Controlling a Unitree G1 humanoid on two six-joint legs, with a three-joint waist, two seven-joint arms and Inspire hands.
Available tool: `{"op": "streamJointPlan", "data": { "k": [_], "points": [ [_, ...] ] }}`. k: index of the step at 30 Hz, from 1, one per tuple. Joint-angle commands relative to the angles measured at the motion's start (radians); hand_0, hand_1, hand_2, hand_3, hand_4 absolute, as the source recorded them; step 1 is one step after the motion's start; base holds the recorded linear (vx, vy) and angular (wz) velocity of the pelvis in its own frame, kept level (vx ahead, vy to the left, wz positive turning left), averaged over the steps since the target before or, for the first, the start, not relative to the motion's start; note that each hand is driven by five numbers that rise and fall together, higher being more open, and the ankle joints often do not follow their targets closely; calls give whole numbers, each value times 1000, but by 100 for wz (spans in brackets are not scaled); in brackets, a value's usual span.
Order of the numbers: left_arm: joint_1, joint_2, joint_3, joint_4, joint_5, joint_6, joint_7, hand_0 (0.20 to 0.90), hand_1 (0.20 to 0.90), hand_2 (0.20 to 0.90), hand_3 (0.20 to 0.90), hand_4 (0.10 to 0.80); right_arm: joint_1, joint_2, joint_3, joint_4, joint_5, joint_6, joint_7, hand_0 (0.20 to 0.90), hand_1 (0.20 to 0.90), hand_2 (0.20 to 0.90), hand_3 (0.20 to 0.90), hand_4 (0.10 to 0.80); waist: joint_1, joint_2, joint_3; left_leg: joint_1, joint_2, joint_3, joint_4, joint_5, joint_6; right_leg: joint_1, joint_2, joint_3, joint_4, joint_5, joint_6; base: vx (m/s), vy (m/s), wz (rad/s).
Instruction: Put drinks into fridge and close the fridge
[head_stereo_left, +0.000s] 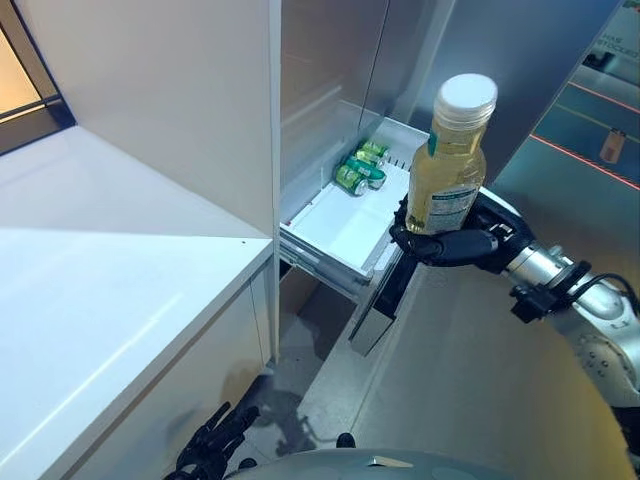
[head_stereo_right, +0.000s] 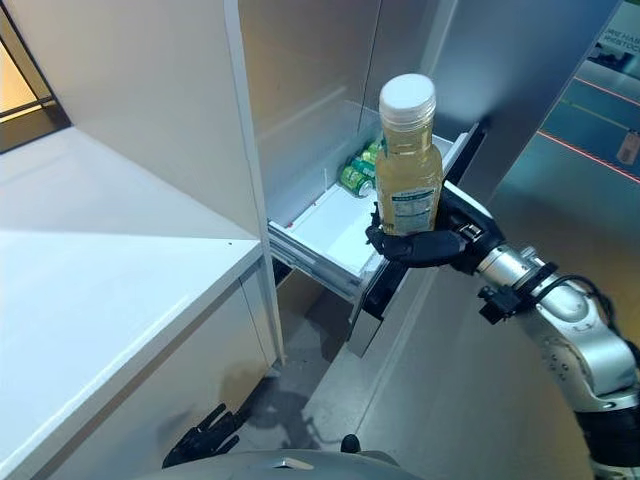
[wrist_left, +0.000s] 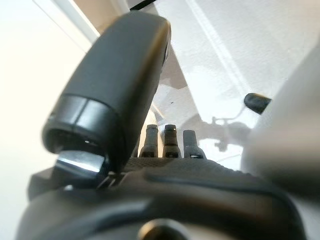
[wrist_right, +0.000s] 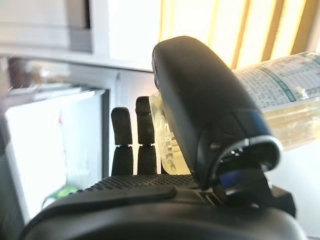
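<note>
My right hand is shut on a bottle of yellow drink with a white cap and holds it upright above the front edge of the open fridge drawer. The same bottle shows in the right wrist view, pinched between the thumb and the fingers. Green cans lie at the back of the drawer's white floor. My left hand hangs low by the floor at the lower left, fingers relaxed and empty.
A white counter lies to the left. The fridge's white side wall stands between the counter and the drawer. The drawer's dark front panel juts out below my right hand. The grey floor spans the lower right.
</note>
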Motion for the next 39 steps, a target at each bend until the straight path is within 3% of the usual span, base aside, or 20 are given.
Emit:
{"op": "streamJointPlan", "data": {
  "k": [1,9,14,18,30,39],
  "points": [
    [-36,57,-38,23,-7,42,-33,900,900,900,900,800,-305,-86,-91,13,63,-113,-19,300,300,300,200,100,35,9,-26,-18,-100,-1,6,-95,81,9,69,25,10,-32,25,73,31,-7],
    [-56,92,-55,62,-20,54,-50,900,900,900,900,800,-550,-150,100,138,86,-24,-3,300,300,300,200,100,60,-1,-27,-19,-98,-15,6,-91,79,16,70,23,5,-34,25,83,7,-4],
    [-73,104,-63,79,-14,76,-38,900,900,900,900,800,-697,-120,215,261,103,13,-20,300,300,300,200,100,84,-6,-30,-18,-95,-25,6,-88,77,24,65,3,5,-40,23,88,-10,4],
    [-77,106,-61,90,2,88,-25,900,900,900,900,800,-794,-42,269,374,144,19,-65,300,300,300,200,100,111,-6,-31,-15,-94,-37,6,-88,75,35,61,-17,5,-48,21,95,-27,14],
    [-75,102,-59,61,53,116,-28,900,900,900,900,800,-788,149,256,563,156,64,-181,300,300,300,200,100,163,19,-21,-7,-95,-63,8,-90,76,54,46,-56,5,-58,16,42,-6,11],
    [-91,102,-78,62,62,127,-18,900,900,900,900,800,-792,197,303,782,42,110,-164,300,300,300,200,100,183,24,-9,0,-94,-68,11,-90,75,67,42,-70,5,-59,11,20,-5,6]
  ]
}}
